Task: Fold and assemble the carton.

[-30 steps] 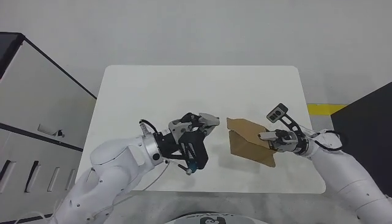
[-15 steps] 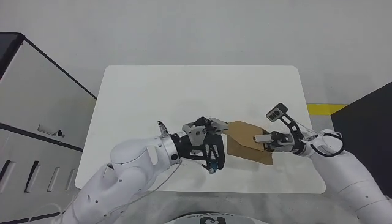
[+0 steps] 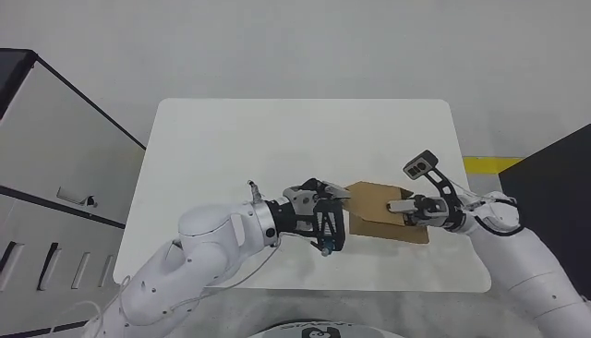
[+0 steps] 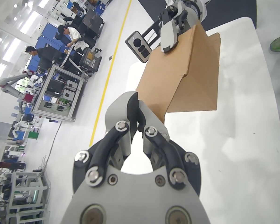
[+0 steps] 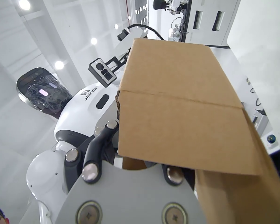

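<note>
A brown carton (image 3: 379,211) sits part-folded near the front right of the white table (image 3: 277,144). In the left wrist view, the carton (image 4: 168,75) has one panel on top and another sloping down to the table. My right gripper (image 3: 404,208) is shut on its right end, one finger (image 4: 169,38) lying flat on the top panel. The right wrist view has the carton (image 5: 177,117) coming out from between the jaws and hiding the fingertips. My left gripper (image 3: 342,205) is shut, its tips (image 4: 135,108) against the carton's left corner.
A light grey cabinet (image 3: 28,135) stands off the table's left side and a dark block (image 3: 554,181) off its right. The carton lies close to the table's front edge. The back and left of the table are bare.
My left arm has swung right until its shut gripper met the carton's left end. The carton has turned and tilted a little, still held by the right gripper.
</note>
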{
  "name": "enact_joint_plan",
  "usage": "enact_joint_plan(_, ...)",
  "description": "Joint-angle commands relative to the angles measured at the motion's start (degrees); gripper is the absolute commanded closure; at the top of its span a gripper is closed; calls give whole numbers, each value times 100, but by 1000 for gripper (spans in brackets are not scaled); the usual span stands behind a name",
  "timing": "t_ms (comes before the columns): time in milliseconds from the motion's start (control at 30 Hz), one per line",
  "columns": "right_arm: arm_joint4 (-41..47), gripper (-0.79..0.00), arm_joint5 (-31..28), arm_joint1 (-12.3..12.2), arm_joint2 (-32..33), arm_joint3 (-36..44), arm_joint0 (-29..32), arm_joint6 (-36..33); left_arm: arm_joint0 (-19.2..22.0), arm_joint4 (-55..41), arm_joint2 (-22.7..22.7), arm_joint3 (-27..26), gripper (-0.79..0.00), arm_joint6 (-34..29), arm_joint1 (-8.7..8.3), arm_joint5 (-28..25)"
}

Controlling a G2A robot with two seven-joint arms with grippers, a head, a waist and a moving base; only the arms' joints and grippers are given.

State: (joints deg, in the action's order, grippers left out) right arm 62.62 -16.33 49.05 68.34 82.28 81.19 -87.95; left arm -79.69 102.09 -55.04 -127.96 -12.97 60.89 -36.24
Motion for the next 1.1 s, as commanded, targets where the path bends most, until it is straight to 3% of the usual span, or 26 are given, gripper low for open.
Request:
enact_joint_plan(0, 122, 0, 5, 19, -23, -12, 7, -6, 15, -106, -16, 33, 0, 94, 1, -60)
enact_joint_plan(533, 682, 0, 277, -2, -332, -36, -132, -6, 115, -113, 50, 117, 0, 545, -1, -290)
enact_joint_plan(1067, 760, 0, 273, -47, -427, -83, -201, -6, 36, -172, -72, 238, 0, 592, -16, -164)
